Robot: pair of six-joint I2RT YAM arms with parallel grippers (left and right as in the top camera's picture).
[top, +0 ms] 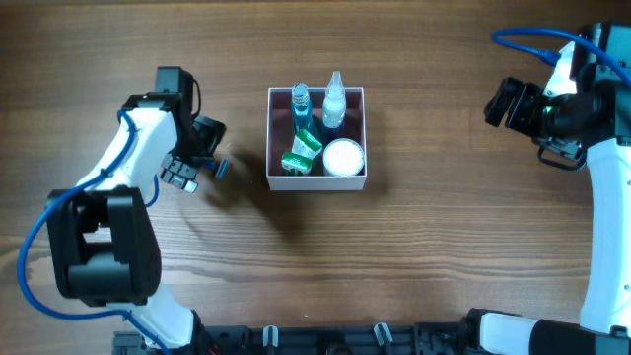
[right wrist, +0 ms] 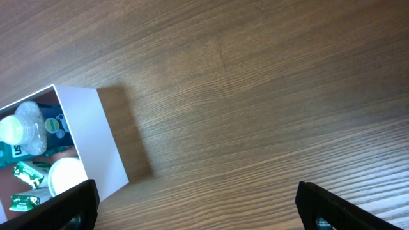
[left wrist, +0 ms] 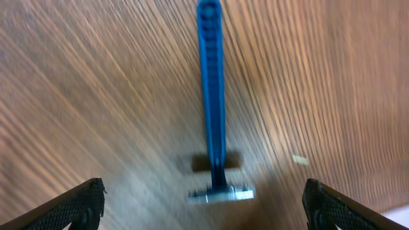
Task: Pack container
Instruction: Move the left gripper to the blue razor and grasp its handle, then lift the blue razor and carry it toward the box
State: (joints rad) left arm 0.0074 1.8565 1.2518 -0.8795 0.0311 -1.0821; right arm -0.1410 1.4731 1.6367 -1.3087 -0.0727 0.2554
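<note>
One wooden table [top: 444, 247] carried everything. Two arms flanked it. The left gripper [left wrist: 204, 198] stood wide open and empty above one blue razor [left wrist: 211, 96] lying on the wood. The right gripper [right wrist: 198, 201] also gaped wide, holding nothing. One container [top: 317, 183] sat mid-table between them, holding two bottles [top: 301, 102], one round white jar [top: 343, 156] and two green-and-white packets [top: 301, 156].
</note>
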